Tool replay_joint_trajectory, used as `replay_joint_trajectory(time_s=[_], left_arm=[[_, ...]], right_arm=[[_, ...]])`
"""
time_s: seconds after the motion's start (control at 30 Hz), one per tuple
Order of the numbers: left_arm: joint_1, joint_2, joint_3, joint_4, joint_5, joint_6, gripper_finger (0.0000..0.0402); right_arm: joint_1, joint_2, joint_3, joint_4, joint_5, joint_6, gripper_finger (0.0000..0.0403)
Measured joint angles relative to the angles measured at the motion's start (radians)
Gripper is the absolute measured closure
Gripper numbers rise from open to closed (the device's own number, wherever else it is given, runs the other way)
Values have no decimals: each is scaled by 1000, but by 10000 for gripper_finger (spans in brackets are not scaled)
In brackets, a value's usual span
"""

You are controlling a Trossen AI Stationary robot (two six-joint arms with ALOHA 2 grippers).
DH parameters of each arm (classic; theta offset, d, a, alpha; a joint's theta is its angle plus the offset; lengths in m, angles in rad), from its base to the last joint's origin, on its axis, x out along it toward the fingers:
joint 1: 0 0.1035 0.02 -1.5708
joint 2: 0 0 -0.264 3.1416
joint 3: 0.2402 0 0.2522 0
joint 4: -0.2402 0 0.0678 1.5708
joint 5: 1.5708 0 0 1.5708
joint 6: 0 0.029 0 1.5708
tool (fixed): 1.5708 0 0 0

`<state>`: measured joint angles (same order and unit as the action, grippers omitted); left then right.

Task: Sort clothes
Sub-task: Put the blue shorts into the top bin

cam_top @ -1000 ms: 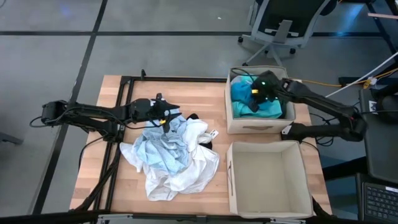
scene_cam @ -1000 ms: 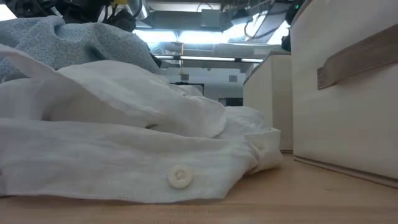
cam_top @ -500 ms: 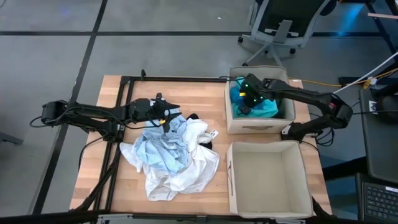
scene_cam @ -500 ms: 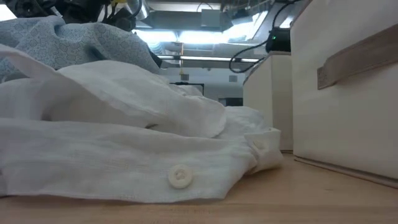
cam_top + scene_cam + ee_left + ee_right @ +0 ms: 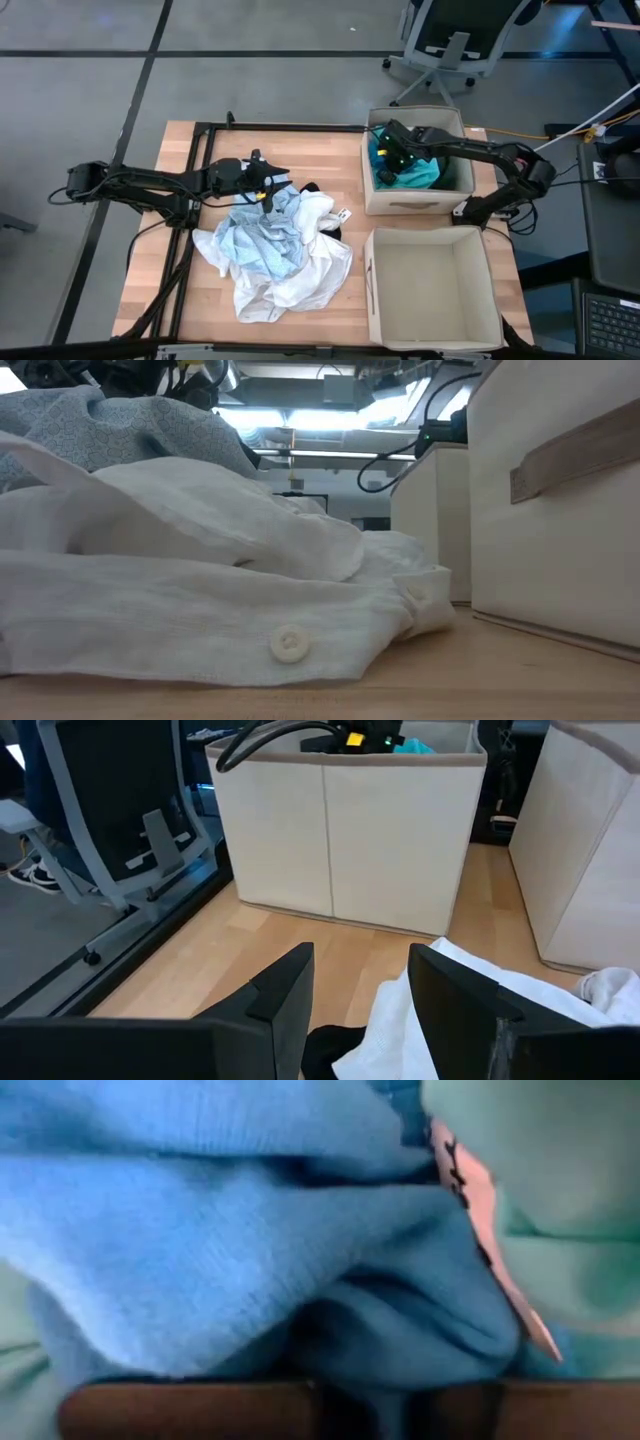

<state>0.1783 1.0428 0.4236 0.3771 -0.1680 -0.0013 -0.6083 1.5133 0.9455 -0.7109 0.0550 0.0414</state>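
Observation:
A pile of clothes lies on the wooden table: a pale blue shirt (image 5: 262,240), a white shirt (image 5: 310,265) and a bit of a black garment (image 5: 312,188) at its far edge. My left gripper (image 5: 268,192) stands open at the pile's far edge, with white cloth (image 5: 420,1020) and black cloth (image 5: 330,1045) below its fingers. Teal and blue clothes (image 5: 425,175) lie in the far beige box (image 5: 410,205). My right gripper (image 5: 388,165) is down in that box at its left end, close against a blue knit (image 5: 200,1230). My left gripper stands open over the pile's far edge. I cannot tell whether its fingers touch the cloth.
A second beige box (image 5: 370,285) stands on the near right, next to the pile. A black frame (image 5: 200,160) runs along the table's left part. An office chair (image 5: 450,40) stands beyond the far edge. In the low view both boxes (image 5: 560,510) rise at the right.
My right gripper has gone toward the table's left edge inside the far box and down onto the teal and blue clothes. My left gripper and the pile have kept still.

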Motion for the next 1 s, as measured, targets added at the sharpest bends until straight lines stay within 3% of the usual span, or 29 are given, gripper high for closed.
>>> replay_joint_trajectory(time_s=[0.33,0.5,1.0], left_arm=[[-2,0,0,-1,0,-6,247],[-2,0,0,-1,0,-6,247],[-2,0,0,0,0,-18,247]], right_arm=[[-1,-4,103,-105,-67,8,251],[-1,-23,175,-215,-85,18,213],[-1,-125,347,-428,-59,18,193]])
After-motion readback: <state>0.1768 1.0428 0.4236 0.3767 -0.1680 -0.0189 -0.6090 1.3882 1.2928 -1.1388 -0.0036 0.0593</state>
